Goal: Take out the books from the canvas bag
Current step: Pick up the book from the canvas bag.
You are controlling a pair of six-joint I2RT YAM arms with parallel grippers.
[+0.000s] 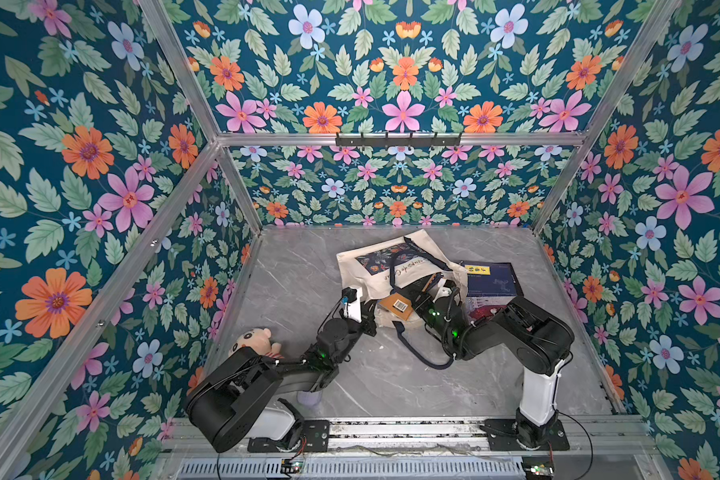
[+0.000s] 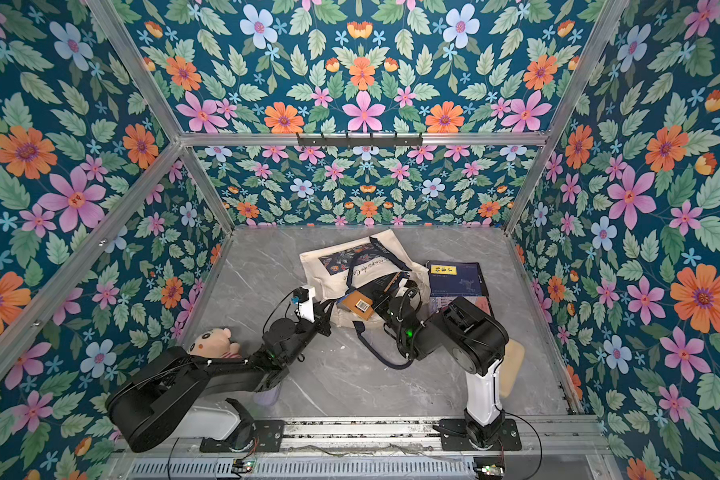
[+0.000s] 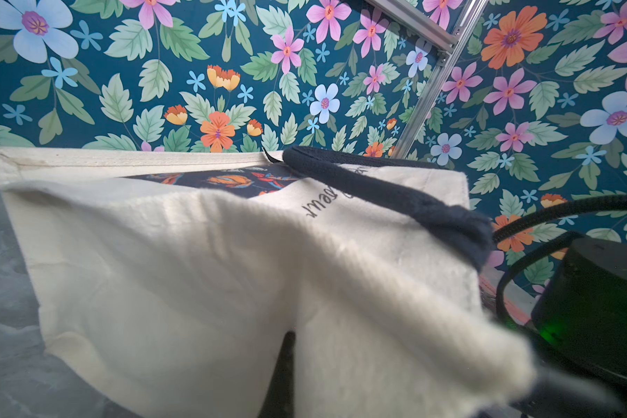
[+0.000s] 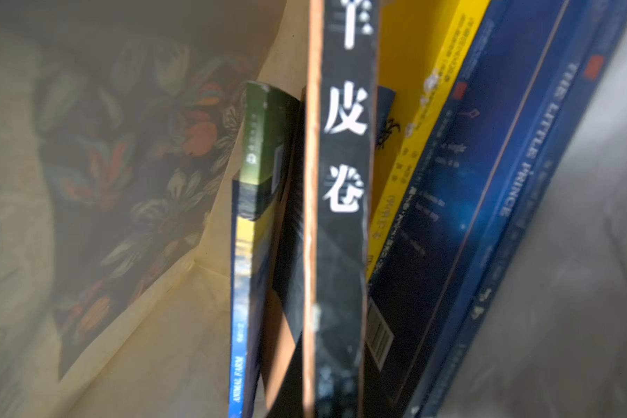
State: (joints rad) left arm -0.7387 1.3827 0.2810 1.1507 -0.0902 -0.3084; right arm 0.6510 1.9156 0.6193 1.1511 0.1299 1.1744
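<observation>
The cream canvas bag (image 1: 362,270) lies on its side at the middle back in both top views, mouth toward the arms. My left gripper (image 1: 370,321) is shut on the bag's cloth (image 3: 160,271) at the mouth's left edge. My right gripper (image 1: 414,297) reaches into the mouth, its fingers hidden. It is shut on a brown-covered book (image 1: 398,306) with a black spine (image 4: 341,202), which sticks partly out. Still in the bag are a yellow book (image 4: 424,90), a navy book (image 4: 514,152) and an "Animal Farm" book (image 4: 239,289). A navy book with a yellow label (image 1: 491,276) lies on the table beside the bag.
Another book with a reddish picture (image 1: 481,311) lies partly under the right arm. One navy handle (image 1: 425,357) trails loose on the marble table (image 1: 292,282). A plush doll (image 1: 254,338) sits at the left, a cream pad (image 2: 512,365) at the right. Floral walls enclose the table.
</observation>
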